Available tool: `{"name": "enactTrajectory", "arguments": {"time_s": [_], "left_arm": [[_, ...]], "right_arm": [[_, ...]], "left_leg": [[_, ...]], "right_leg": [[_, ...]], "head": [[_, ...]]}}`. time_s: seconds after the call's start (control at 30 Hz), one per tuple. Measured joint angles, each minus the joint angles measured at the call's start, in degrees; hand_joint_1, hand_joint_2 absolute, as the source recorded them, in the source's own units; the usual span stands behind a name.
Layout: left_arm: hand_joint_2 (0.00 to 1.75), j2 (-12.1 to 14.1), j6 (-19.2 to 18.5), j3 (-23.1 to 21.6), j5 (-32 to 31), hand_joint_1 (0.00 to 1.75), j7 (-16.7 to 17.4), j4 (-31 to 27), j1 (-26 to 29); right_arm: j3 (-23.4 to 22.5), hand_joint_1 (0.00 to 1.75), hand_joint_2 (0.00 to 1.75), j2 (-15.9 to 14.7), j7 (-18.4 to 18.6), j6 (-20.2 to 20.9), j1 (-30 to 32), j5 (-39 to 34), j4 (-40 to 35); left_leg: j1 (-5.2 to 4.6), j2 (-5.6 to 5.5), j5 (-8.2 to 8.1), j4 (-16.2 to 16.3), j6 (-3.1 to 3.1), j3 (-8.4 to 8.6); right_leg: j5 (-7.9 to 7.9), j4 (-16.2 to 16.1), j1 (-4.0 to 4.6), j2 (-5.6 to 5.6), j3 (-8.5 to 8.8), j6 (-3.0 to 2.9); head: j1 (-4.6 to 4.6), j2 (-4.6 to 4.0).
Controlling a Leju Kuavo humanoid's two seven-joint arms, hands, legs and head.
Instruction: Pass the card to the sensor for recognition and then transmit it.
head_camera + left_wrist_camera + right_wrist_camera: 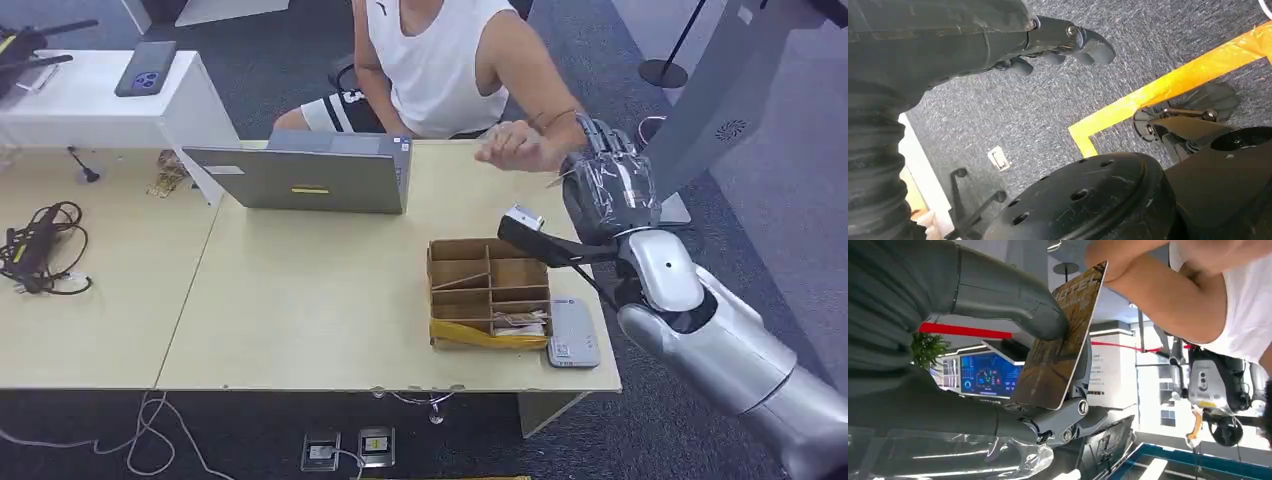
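The card [1060,347] sits pinched between the thumb and fingers of the right hand [608,185], raised over the table's [300,300] far right edge, its far end clear of the person's hand [512,145]. The left hand [1058,45] hangs over carpet, fingers curled, holding nothing.

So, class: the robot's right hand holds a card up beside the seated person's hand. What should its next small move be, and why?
Probably keep the grip and move the card away from the person, towards the sensor. The right hand pinches the card, whose far corner is already clear of the person's hand, well beyond the sensor on the table.
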Motion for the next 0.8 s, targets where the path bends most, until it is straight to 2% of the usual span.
{"name": "enactTrajectory", "arguments": {"time_s": [0.4, 0.57, 0.73, 0.8], "left_arm": [[1.75, 0.0, 0.0, -0.02, -0.07, 0.0, 0.13, 0.0, 0.02], [1.75, 0.0, 0.0, -0.02, 0.28, 0.0, 1.0, 0.0, 0.09], [1.75, 0.0, 0.0, 0.02, 1.22, 0.0, 1.27, 0.0, 0.3], [1.75, 0.0, 0.0, 0.02, 1.38, 0.0, 1.27, 0.0, 0.35]], "right_arm": [[-0.04, 1.75, 1.75, -0.28, 1.09, -0.89, 1.88, -2.05, 0.07], [-2.07, 1.75, 1.75, -1.9, 1.77, -5.98, 5.7, -4.57, -0.15], [-8.25, 1.75, 1.75, -4.55, 2.03, -12.29, 13.7, -6.47, -2.87], [-10.87, 1.75, 1.75, -5.16, 1.2, -13.6, 16.57, -6.84, -3.43]], "left_leg": [[0.0, 0.0, 0.0, 0.01, 0.0, 0.03], [0.0, 0.02, -0.01, 0.03, 0.0, 0.05], [0.02, 0.02, -0.07, 0.02, -0.01, 0.05], [0.01, 0.03, -0.08, 0.02, -0.01, 0.04]], "right_leg": [[0.0, -0.01, 0.0, 0.0, -0.01, 0.0], [0.0, -0.07, 0.0, 0.02, 0.0, 0.0], [0.0, -0.1, 0.02, 0.01, 0.05, 0.0], [0.0, -0.1, 0.01, 0.02, 0.04, 0.0]], "head": [[0.0, 0.0], [-0.02, 0.0], [0.02, 0.0], [-0.02, 0.0]]}}
